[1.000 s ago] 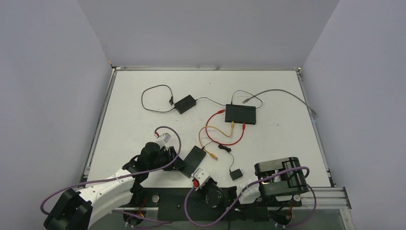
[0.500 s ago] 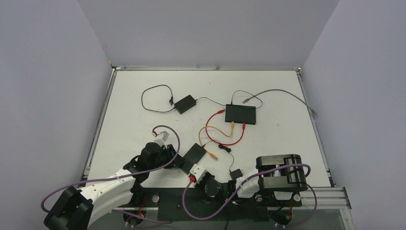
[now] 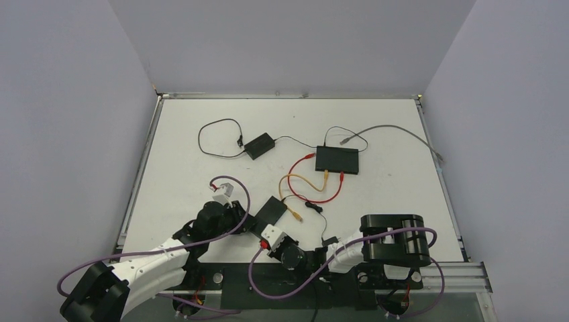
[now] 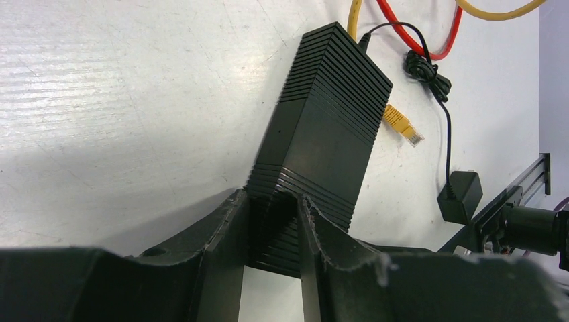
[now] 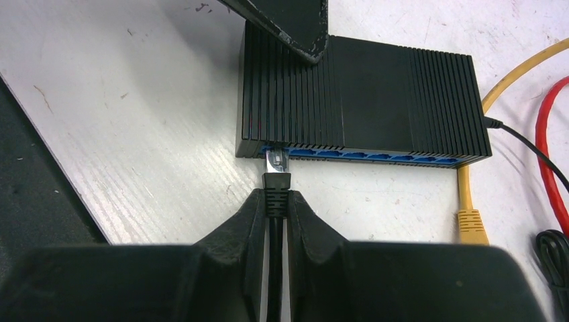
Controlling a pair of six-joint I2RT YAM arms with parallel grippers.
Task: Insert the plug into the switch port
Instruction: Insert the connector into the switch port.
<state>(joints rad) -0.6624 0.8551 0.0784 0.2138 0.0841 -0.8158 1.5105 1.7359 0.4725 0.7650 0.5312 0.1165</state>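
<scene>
Now the right hand [image 5: 275, 198], clamped on the black clear-tipped plug [image 5: 276, 169], is holding it at the end blue port [image 5: 276, 155] of the black ribbed switch [image 5: 376, 94], gripped by the left hand [image 4: 272, 209], likely needing a straight push home.

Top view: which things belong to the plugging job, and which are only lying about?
Job: near switch, held by left tool; black plug, held by right tool at an end port.
Lying about: far switch, power brick, grey cable, red cable, loose yellow plug, wall adapter.
</scene>
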